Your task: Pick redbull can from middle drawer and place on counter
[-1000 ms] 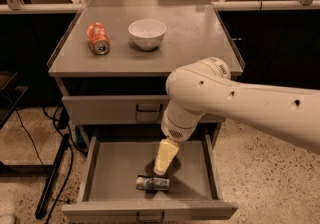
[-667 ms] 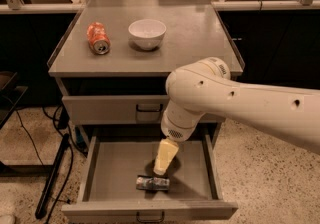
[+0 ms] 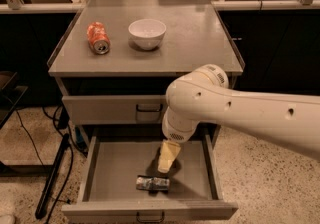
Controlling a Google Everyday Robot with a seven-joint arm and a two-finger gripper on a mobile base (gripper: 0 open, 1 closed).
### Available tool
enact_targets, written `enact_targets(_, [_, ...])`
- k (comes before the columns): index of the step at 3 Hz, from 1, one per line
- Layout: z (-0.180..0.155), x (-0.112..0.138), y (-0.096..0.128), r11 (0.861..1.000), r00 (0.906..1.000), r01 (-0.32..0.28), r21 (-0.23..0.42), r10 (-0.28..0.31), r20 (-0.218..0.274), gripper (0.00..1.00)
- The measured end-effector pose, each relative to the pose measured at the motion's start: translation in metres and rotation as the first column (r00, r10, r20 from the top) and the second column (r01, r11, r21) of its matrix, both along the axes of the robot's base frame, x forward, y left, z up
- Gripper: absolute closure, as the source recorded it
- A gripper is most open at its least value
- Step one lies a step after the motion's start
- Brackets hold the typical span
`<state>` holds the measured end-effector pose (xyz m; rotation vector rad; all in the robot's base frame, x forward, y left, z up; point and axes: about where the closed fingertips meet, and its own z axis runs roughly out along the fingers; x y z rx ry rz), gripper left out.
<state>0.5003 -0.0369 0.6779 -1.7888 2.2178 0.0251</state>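
Observation:
The redbull can (image 3: 153, 183) lies on its side on the floor of the open middle drawer (image 3: 115, 168), near the drawer's front, silver and dark in colour. My gripper (image 3: 167, 158) hangs down into the drawer from the big white arm (image 3: 240, 113). Its cream tip is just above and slightly behind the can, apart from it. The counter (image 3: 200, 43) is the flat grey top of the cabinet, above the drawers.
An orange soda can (image 3: 98, 38) lies on its side at the counter's left. A white bowl (image 3: 147, 33) stands beside it. A shut grey drawer front (image 3: 110, 109) sits above the open one. Black cables (image 3: 55, 173) trail on the speckled floor at left.

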Motion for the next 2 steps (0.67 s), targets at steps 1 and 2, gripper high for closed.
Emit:
enact_targets(1, [0.0005, 0.001, -0.0004, 1.0, 1.0, -0.002, -0.002, 0.002, 0.005, 0.0])
enact_targets(2, [-0.0028, -0.0009, 0.0027, 1.0, 0.9996, -0.027, 0.0, 0.027, 0.009, 0.0])
